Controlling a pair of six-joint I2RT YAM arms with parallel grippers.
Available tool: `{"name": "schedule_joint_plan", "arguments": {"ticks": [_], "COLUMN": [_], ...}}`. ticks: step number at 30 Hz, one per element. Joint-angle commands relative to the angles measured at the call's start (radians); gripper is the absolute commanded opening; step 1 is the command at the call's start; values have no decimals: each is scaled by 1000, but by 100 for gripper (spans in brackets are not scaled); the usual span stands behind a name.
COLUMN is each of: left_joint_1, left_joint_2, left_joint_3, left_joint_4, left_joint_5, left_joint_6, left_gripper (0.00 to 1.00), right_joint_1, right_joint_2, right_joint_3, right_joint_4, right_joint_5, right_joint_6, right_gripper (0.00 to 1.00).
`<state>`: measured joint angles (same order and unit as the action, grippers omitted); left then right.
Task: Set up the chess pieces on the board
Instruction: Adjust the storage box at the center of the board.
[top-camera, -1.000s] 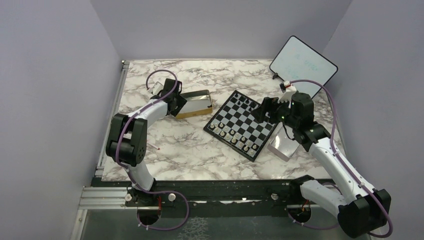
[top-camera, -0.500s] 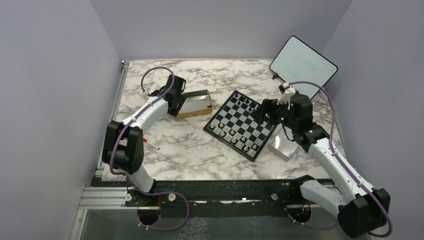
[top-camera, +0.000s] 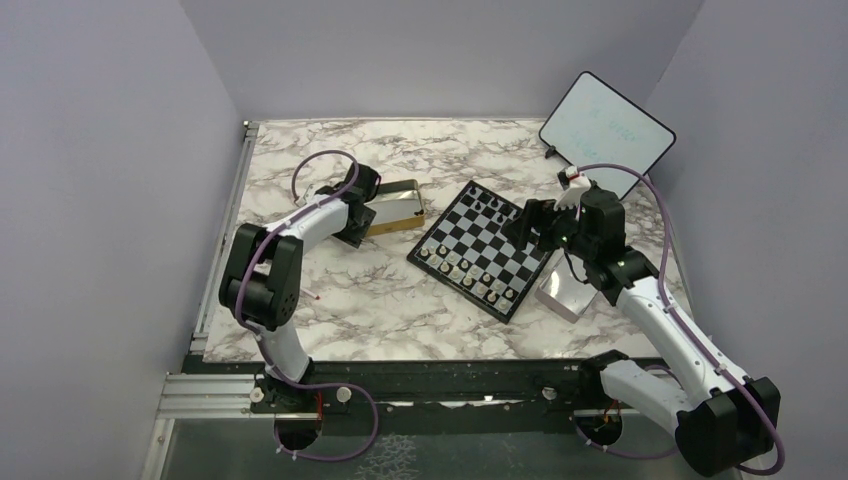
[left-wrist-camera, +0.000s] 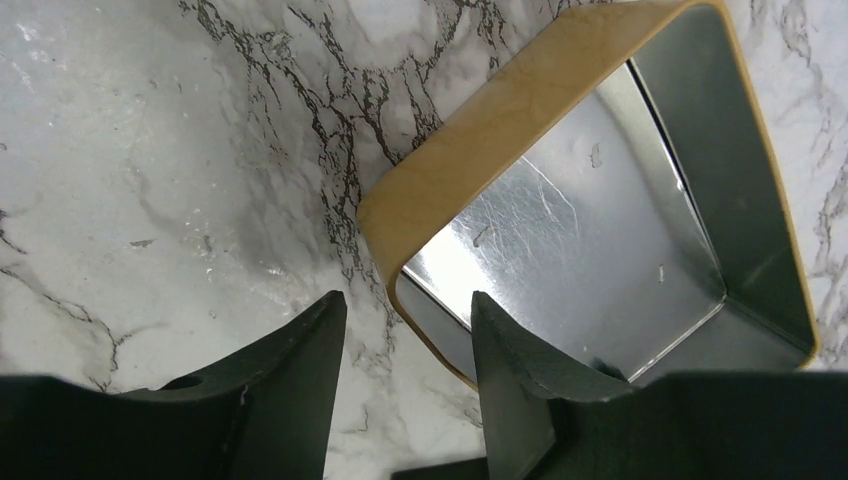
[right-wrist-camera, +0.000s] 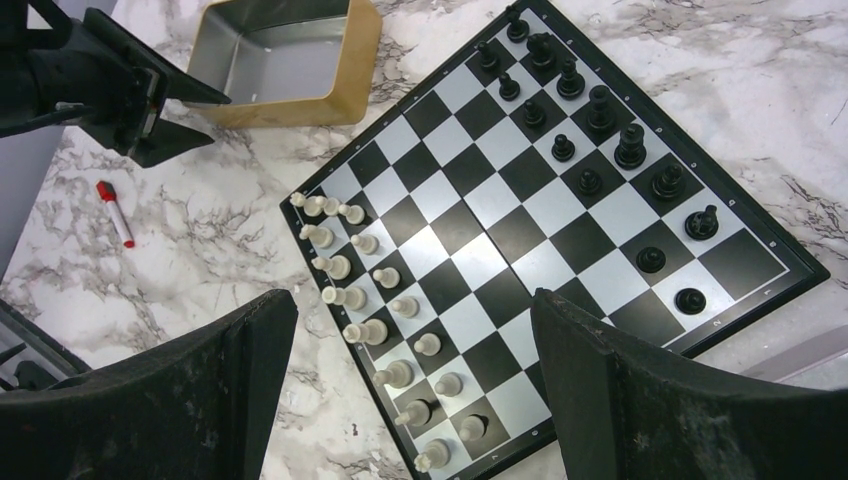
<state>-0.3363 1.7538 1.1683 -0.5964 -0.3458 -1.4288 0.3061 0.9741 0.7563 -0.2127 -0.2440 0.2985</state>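
Under spread right pincer (right-wrist-camera: 408, 300), board (right-wrist-camera: 500, 215) with chess pieces (right-wrist-camera: 630, 145); left pincer (left-wrist-camera: 408, 305) spread at tin (left-wrist-camera: 520, 110) corner

Chessboard (top-camera: 484, 250) at the centre of the marble table (top-camera: 380, 300); gold tin (top-camera: 395, 205) to its left; white tablet (top-camera: 607, 132) rear right.

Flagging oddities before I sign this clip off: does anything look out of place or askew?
The board sits turned diagonally on the marble table. One corner square on the side of the black pieces looks empty. A small red-capped marker lies loose on the table, left of the board. Nothing looks spilled or damaged.
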Motion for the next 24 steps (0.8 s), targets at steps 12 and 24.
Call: {"name": "schedule_joint_plan", "arguments": {"ticks": [12, 24], "left_joint_1": [126, 268], "left_joint_2": [44, 49], "left_joint_3": [44, 141], "left_joint_4": [23, 23], "left_joint_5": [-33, -68], "left_joint_6": [121, 461], "left_gripper": [13, 0], "right_joint_1": [-2, -2], "right_joint_2": [-28, -21], "right_joint_3": [9, 15], "right_joint_4": [-16, -14], "right_joint_5": [29, 27], "right_joint_6": [-4, -9], "right_gripper": [92, 92]}}
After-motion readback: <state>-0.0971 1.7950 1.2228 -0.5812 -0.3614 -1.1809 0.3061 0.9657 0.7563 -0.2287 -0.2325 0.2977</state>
